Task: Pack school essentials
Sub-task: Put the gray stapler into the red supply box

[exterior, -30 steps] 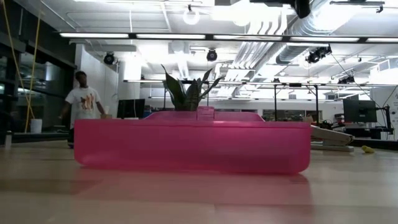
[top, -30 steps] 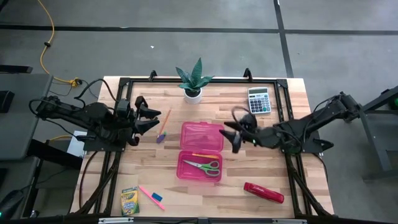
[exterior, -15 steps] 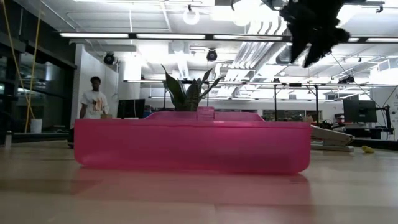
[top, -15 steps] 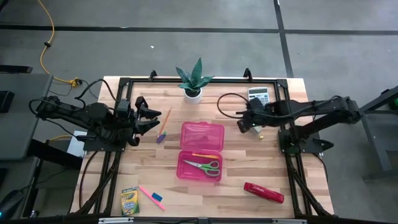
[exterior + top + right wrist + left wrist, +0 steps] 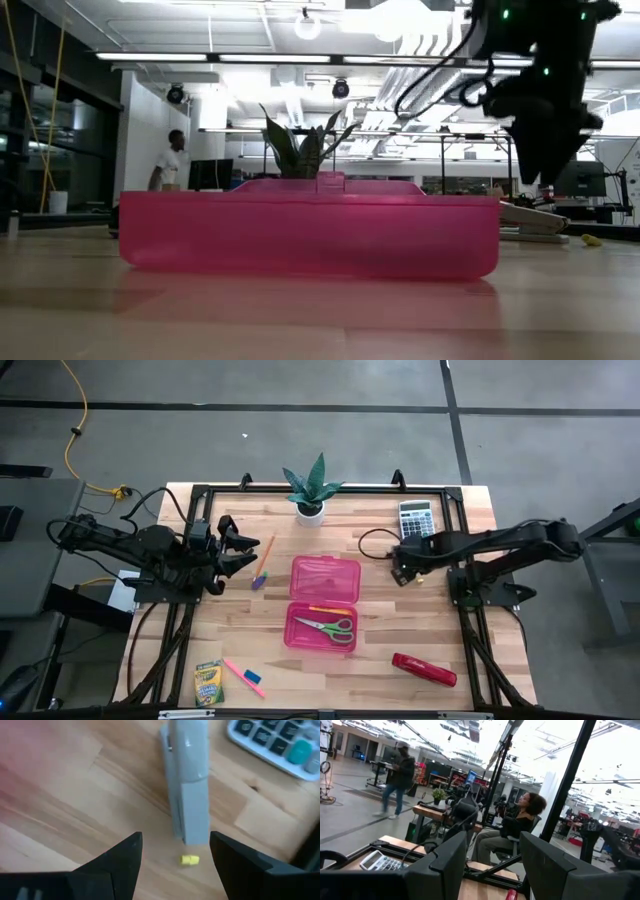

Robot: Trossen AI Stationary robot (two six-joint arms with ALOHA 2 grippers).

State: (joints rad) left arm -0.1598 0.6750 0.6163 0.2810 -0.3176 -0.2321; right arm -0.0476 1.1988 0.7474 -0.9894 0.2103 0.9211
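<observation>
The open pink pencil box [image 5: 323, 603] lies mid-table; its near tray holds the green-handled scissors [image 5: 330, 627] and an orange stick [image 5: 322, 608]. The crayon box [image 5: 208, 682], pink marker [image 5: 235, 670] and blue eraser [image 5: 252, 677] lie near the left near corner. A thin pencil with a purple end [image 5: 262, 565] lies left of the box. My right gripper [image 5: 401, 572] [image 5: 177, 862] [image 5: 545, 165] hangs open, pointing down over the yellow-white piece, a grey-white stick [image 5: 189, 785] with a small yellow bit [image 5: 189, 860] [image 5: 592, 240] between the fingers, untouched. My left gripper [image 5: 240, 550] [image 5: 490, 865] waits open, raised beside the pencil.
The grey calculator [image 5: 416, 520] [image 5: 280, 742] sits just beyond my right gripper, the potted plant [image 5: 312, 490] at the far edge, and the red stapler [image 5: 424, 669] near the right near corner. Bare wood shows between box and stapler. People are in the room behind.
My right gripper has swung from beside the box lid toward the table's far right, then come down over the yellow-white piece near the calculator, dropping into the low view from above. A person in the background has walked to the right.
</observation>
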